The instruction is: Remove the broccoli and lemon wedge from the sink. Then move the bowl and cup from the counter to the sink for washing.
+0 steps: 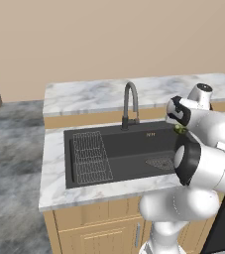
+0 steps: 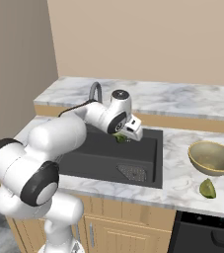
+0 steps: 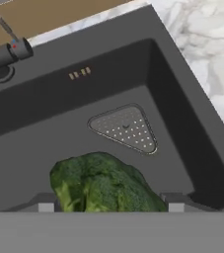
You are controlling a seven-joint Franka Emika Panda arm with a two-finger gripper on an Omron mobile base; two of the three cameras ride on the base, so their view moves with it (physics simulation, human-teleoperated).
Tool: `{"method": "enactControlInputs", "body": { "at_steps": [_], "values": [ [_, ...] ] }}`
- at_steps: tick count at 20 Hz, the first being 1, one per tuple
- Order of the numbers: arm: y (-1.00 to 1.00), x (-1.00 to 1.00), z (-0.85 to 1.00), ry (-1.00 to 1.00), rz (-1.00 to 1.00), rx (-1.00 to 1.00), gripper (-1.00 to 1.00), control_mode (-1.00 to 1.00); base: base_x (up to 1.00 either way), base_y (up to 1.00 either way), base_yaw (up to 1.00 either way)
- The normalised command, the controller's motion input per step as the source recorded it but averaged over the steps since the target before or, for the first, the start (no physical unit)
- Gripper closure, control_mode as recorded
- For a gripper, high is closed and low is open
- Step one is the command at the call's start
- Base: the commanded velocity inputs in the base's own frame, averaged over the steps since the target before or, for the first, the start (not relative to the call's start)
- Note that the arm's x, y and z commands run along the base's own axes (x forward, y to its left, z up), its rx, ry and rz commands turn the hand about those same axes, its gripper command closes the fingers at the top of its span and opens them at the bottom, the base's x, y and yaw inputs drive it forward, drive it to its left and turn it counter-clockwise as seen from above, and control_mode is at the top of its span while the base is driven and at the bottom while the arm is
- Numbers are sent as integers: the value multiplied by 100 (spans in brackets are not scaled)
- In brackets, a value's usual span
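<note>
You are holding the broccoli (image 3: 101,183) in the gripper (image 3: 108,207), above the sink (image 3: 192,143) near its drain strainer (image 3: 125,128). It looks light, bumpy and somewhat yielding; you are gripping across the crown, so squeeze gently.

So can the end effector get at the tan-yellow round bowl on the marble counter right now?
Probably not yet: the end effector looks closed on the dark green bumpy broccoli floret over the black sink. The bowl itself sits unobstructed.
</note>
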Motion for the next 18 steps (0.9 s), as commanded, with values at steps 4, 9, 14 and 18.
{"method": "enactControlInputs", "body": {
  "at_steps": [4, 9, 14, 18],
  "values": [
    [-38, -15, 1, 4, -12, 0, 100, -100, 0, 0, 0],
    [-34, -17, 0, 0, -12, 0, 100, -100, 0, 0, 0],
    [-26, -16, 0, 0, -15, 0, 100, -100, 0, 0, 0],
    [-25, -10, -2, 0, -17, 0, 100, -100, 0, 0, 0]
  ]
}}
